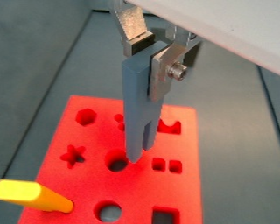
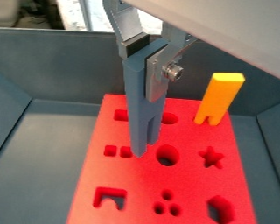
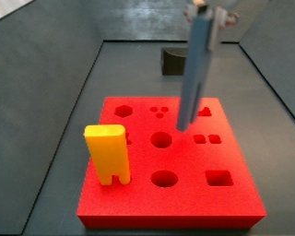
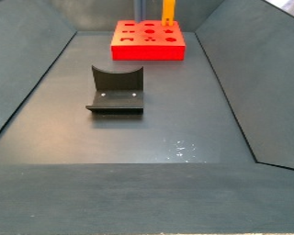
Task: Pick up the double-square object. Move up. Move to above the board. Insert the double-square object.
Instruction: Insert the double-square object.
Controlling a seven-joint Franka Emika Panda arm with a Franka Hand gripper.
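My gripper (image 1: 149, 61) is shut on the upper end of the double-square object (image 1: 137, 114), a long grey-blue bar hanging upright. Both wrist views show the bar (image 2: 143, 114) pinched between the silver fingers of the gripper (image 2: 149, 61). Its forked lower end is over the red board (image 1: 95, 140), between a round hole and a pair of small square holes. In a side view the bar (image 3: 194, 74) hangs from the gripper (image 3: 206, 7) above the middle of the board (image 3: 137, 184); how high its tip is over the surface I cannot tell.
A yellow block (image 3: 106, 154) stands upright in the board near one edge, also in a wrist view (image 2: 219, 98). The dark fixture (image 4: 115, 90) sits on the grey floor away from the board (image 4: 147, 50). Sloped bin walls enclose the floor.
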